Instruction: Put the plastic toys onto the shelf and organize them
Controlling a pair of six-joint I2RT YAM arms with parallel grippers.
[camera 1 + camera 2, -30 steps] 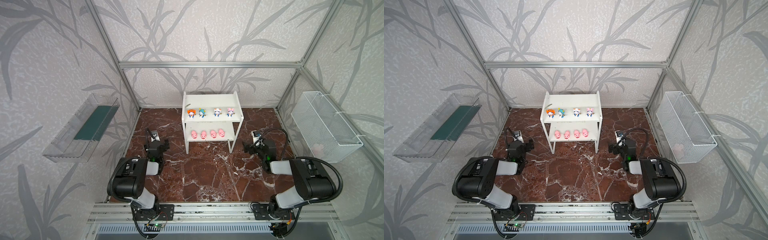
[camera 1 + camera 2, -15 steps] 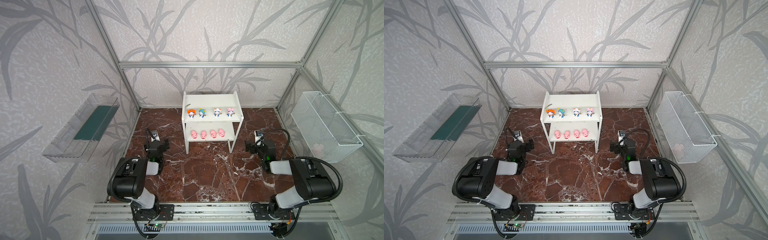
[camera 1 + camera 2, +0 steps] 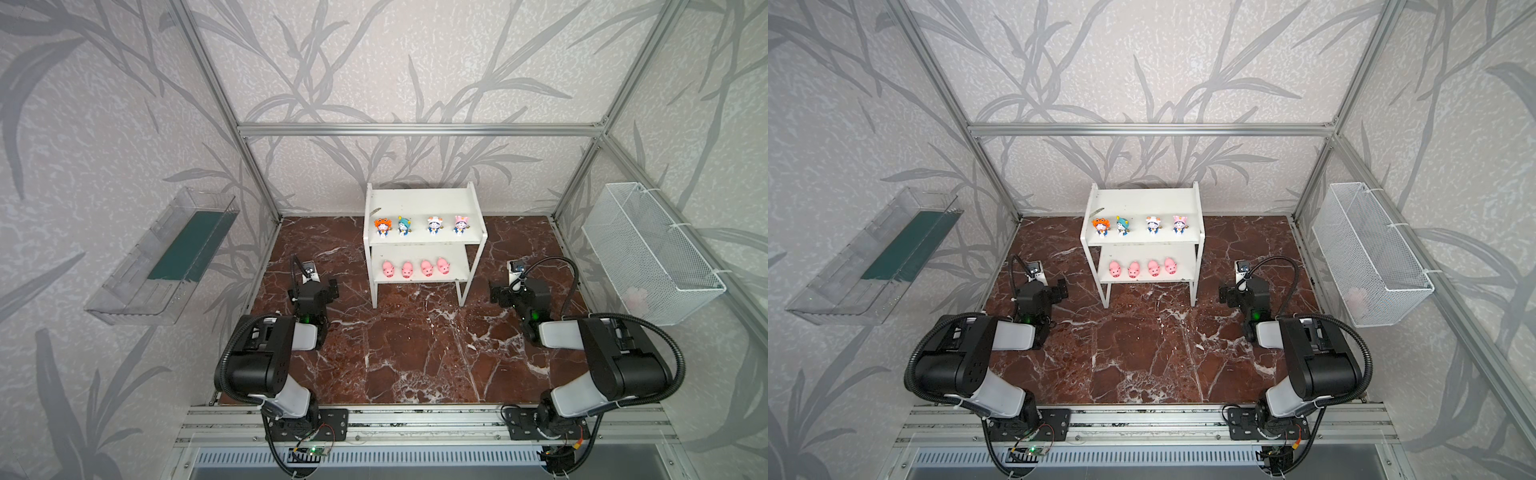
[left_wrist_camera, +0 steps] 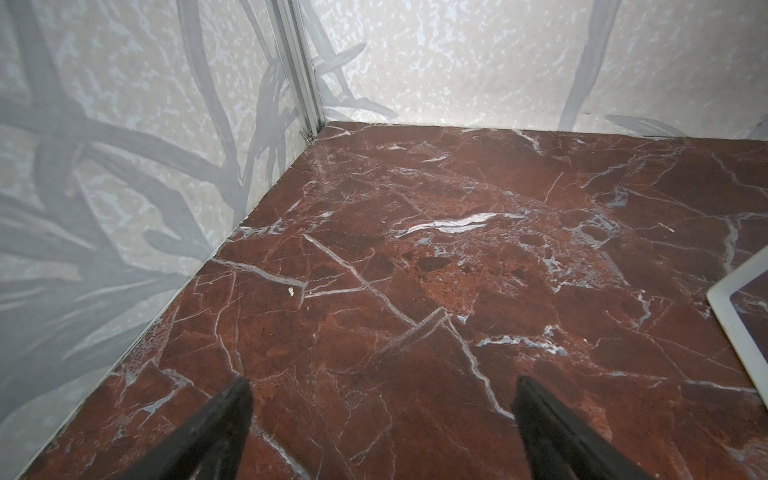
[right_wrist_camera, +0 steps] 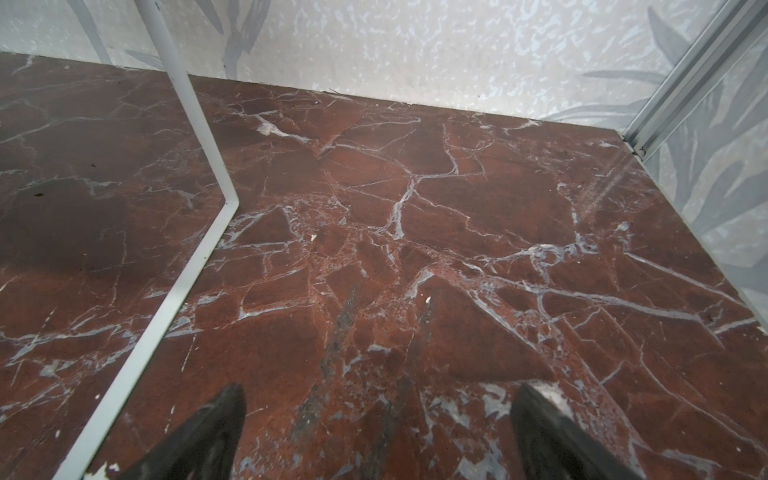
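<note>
Almost nothing has changed in the last second. The shelf [image 3: 419,201] holds the same load: four figurines [image 3: 434,224] stand in a row on its upper board, and four pink pigs [image 3: 406,269] sit in a row on the lower board. None has shifted. My right claw [image 5: 379,401] has drifted very slightly near the shelf's right front leg [image 5: 199,266]. My left claw [image 4: 381,399] has not stirred on the shelf's other side, where only a corner of the shelf's foot [image 4: 735,307] shows.

Both claws are spread wide and pinch nothing. Between the fingers of each I see only bare marble floor [image 3: 415,353], and no toy lies on the floor around the shelf.

I judge the sorting finished, one kind of toy to each board, and both my arms are parked low, clear of the shelf. One doubt remains. A faint pink blur shows in the wire basket [image 3: 648,249] to the right of the shelf, and I cannot tell what it is.
</note>
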